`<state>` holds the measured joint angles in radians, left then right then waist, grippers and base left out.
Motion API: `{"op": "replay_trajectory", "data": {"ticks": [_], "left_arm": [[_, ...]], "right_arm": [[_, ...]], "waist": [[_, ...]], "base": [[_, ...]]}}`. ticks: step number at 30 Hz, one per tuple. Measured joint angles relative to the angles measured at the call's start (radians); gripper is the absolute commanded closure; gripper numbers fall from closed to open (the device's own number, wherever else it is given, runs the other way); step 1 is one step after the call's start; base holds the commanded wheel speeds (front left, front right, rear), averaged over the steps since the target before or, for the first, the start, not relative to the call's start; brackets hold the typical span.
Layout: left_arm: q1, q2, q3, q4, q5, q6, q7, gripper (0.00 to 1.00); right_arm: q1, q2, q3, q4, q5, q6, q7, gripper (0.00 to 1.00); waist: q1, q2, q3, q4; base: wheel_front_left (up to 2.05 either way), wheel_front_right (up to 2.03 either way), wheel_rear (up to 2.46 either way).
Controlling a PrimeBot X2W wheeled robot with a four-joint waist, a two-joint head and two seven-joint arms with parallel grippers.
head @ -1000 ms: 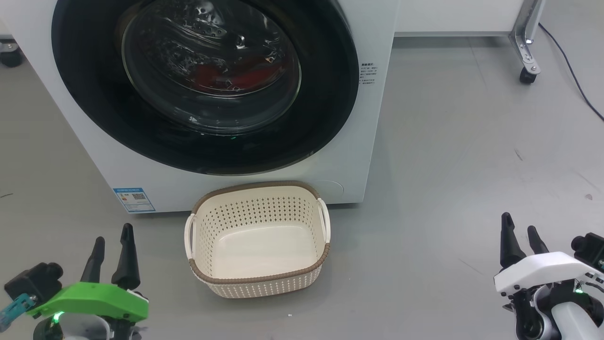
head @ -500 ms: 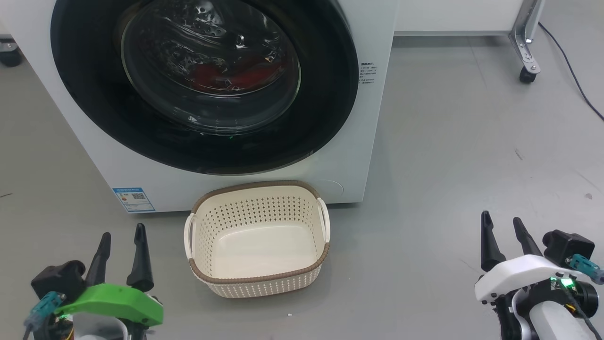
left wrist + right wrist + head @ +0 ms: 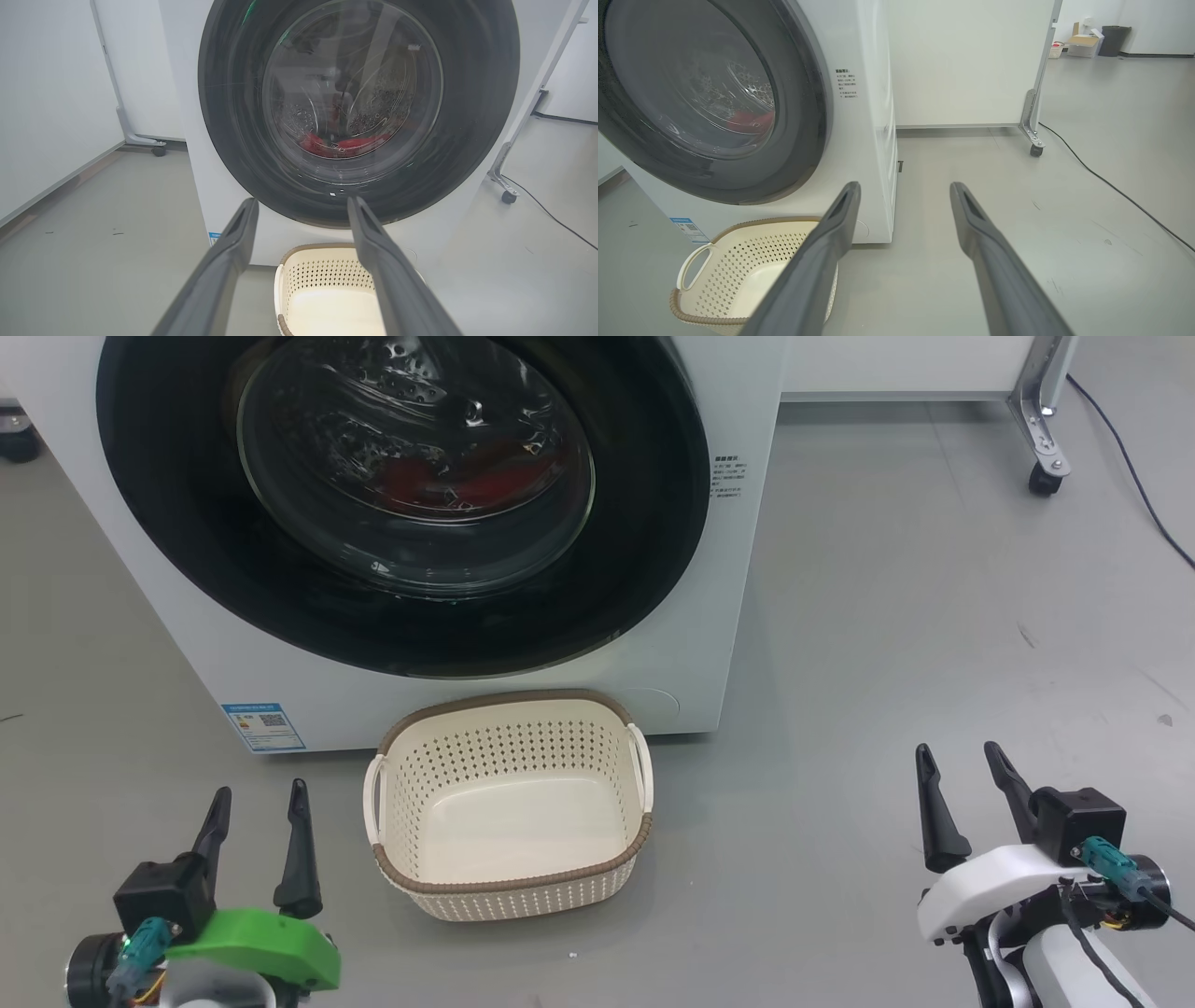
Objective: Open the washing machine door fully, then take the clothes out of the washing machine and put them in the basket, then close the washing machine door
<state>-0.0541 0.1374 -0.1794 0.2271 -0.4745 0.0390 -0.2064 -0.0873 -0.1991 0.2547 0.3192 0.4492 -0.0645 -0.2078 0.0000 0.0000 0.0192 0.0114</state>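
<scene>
The white washing machine [image 3: 738,579] stands ahead with its round black door [image 3: 187,551] closed against the front. Through the glass window, red clothes [image 3: 448,481] lie in the steel drum, red clothes [image 3: 343,144] also showing in the left wrist view. An empty cream basket [image 3: 509,807] sits on the floor just in front of the machine. My left gripper [image 3: 259,793] is open at the lower left, left of the basket. My right gripper [image 3: 959,751] is open at the lower right, well to the right of the basket. Both hold nothing.
Grey floor [image 3: 887,616] spreads to the right of the machine. A white panel on a caster leg [image 3: 1044,476] stands at the back right, with a black cable [image 3: 1139,495] running along the floor. A blue sticker [image 3: 263,726] marks the machine's lower left corner.
Both grippers have shifted inward in the head view, the left one rightward and the right one leftward, and their wrists have rotated. The door remains closed.
</scene>
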Motion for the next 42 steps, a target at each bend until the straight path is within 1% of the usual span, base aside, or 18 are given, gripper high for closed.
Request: {"op": "replay_trajectory", "data": {"ticks": [2,3,6,8,12,34,35,36,40,42], "left_arm": [[0.000,0.000,-0.001,0.002,0.024,0.006,-0.008,0.00],[0.000,-0.001,-0.001,0.003,0.034,0.009,-0.012,0.00],[0.000,-0.002,-0.002,0.008,0.070,0.010,-0.024,0.00],[0.000,-0.002,-0.004,0.009,0.095,0.018,-0.029,0.00],[0.000,-0.005,-0.012,0.015,0.143,0.019,-0.043,0.00],[-0.002,-0.021,0.010,0.028,0.151,0.018,-0.043,0.00],[-0.002,-0.021,0.011,0.028,0.151,0.018,-0.043,0.00],[-0.003,-0.021,0.012,0.028,0.154,0.018,-0.043,0.00],[-0.003,-0.024,0.015,0.028,0.155,0.017,-0.043,0.00],[-0.004,-0.026,0.016,0.028,0.159,0.016,-0.043,0.00]], "right_arm": [[-0.006,-0.001,0.002,0.000,-0.024,-0.002,-0.006,0.00],[-0.007,-0.002,0.004,0.000,-0.034,-0.009,-0.009,0.00],[-0.007,-0.004,0.009,0.000,-0.071,-0.010,-0.019,0.00],[-0.007,-0.004,0.014,0.000,-0.096,-0.019,-0.026,0.00],[-0.007,-0.004,0.017,0.000,-0.143,-0.031,-0.040,0.00],[-0.007,0.002,-0.007,0.000,-0.149,-0.034,-0.040,0.00],[-0.007,0.003,-0.009,0.000,-0.149,-0.033,-0.040,0.56],[-0.007,0.005,-0.011,0.000,-0.149,-0.028,-0.040,1.00],[-0.007,0.013,-0.013,-0.001,-0.148,-0.023,-0.040,1.00],[-0.007,0.014,-0.018,-0.001,-0.147,-0.016,-0.040,1.00]], "waist": [[0.0000,0.0000,0.001,0.000],[0.0000,0.0000,0.002,0.000],[0.0000,0.0000,0.002,0.001],[0.0000,0.0000,0.002,0.001],[0.0000,0.0000,0.001,0.002],[0.0000,0.0000,0.011,0.000],[0.0000,0.0000,0.012,0.000],[0.0000,0.0000,0.014,0.000],[0.0000,0.0000,0.017,0.001],[0.0000,0.0000,0.019,0.002]], "base": [[0.00,0.00,0.00],[0.00,0.00,0.00],[0.00,0.00,0.00],[0.00,0.00,0.00],[0.00,0.00,0.00],[0.00,0.00,0.00],[0.00,0.00,0.00],[0.00,0.00,0.00],[0.00,0.00,0.00],[0.00,0.00,0.00]]}}
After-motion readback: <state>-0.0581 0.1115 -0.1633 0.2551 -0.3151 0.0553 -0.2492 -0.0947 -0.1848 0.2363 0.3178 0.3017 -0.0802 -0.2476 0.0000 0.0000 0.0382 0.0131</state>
